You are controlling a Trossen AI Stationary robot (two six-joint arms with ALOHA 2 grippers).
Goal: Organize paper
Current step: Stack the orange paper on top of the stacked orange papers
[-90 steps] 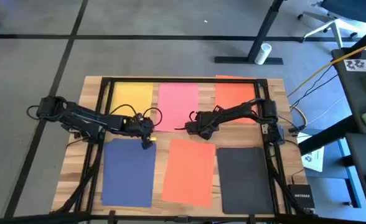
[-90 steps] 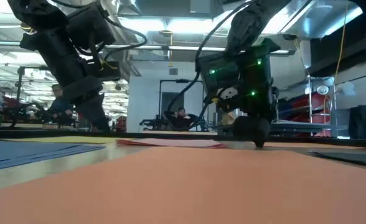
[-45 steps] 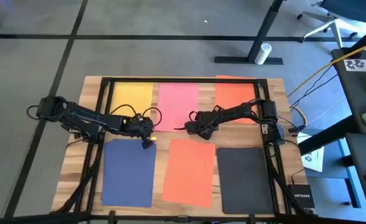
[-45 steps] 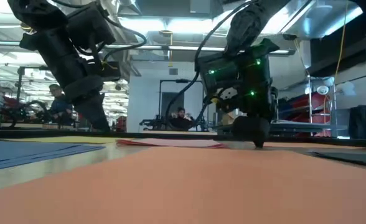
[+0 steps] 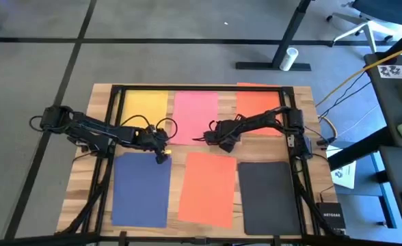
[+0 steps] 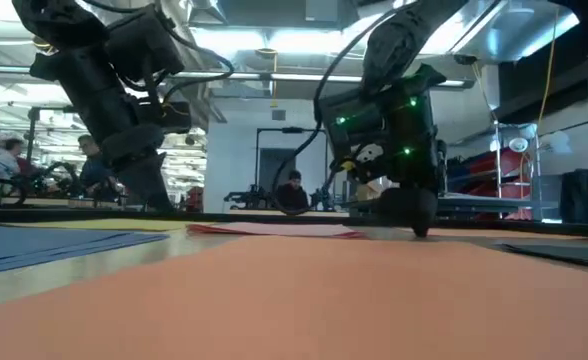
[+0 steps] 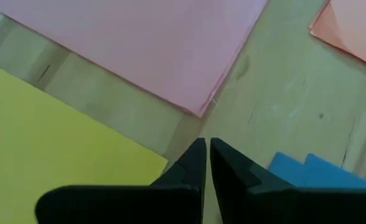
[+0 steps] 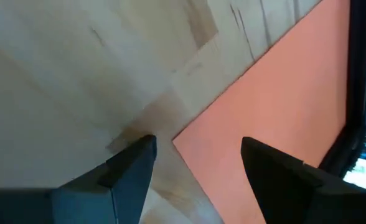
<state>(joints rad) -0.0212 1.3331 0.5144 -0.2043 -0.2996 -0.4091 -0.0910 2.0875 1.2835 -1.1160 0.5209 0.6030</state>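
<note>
High view: six coloured sheets lie flat on a wooden table (image 5: 98, 123), all placed here relative to the pink sheet (image 5: 195, 114) in the middle of the far row. Yellow sheet (image 5: 145, 106) lies to its left, an orange sheet (image 5: 257, 106) to its right. Nearer, navy sheet (image 5: 141, 189), a second orange sheet (image 5: 208, 188) and black sheet (image 5: 269, 195) form another row. Left gripper (image 5: 163, 156), clenched and empty, sits by pink's near-left corner, at navy's far edge. Right gripper (image 5: 210, 139), released and empty, hovers by pink's near-right corner.
</note>
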